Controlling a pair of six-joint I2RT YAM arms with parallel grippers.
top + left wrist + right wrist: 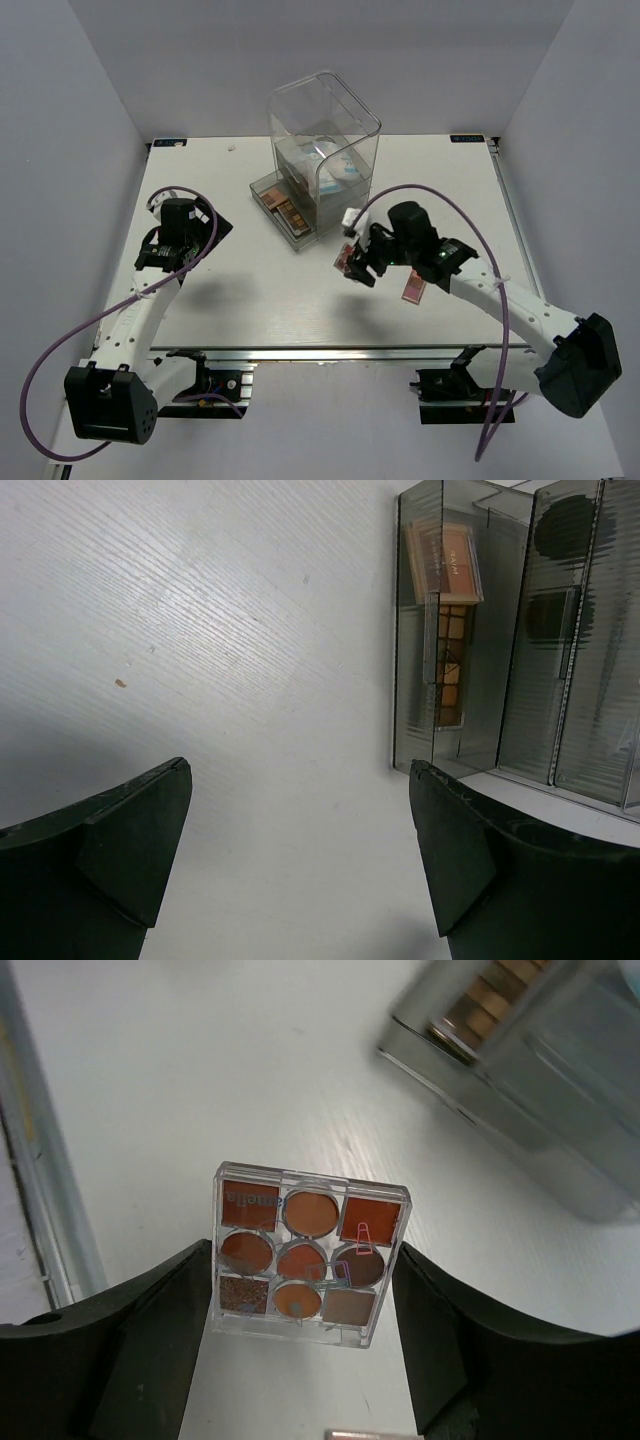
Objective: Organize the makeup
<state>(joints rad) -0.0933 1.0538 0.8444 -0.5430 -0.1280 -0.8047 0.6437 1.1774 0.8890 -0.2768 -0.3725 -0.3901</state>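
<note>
Our right pincer point(303, 1272) is clamped onto a nine-pan palette point(308, 1245) of browns and oranges, near the front of the clear drawer box point(325, 140). Our left pincer point(300, 830) gapes wide and empty above the desk point(200, 630), beside the box's drawer point(413, 690), where we see a brown palette point(450, 660) lying.

glossy clear plastic palette point(308, 1253); matt white wood-grain table point(200, 630).

9-pan brown palette point(305, 1253) in right gripper point(303, 1270)
</note>
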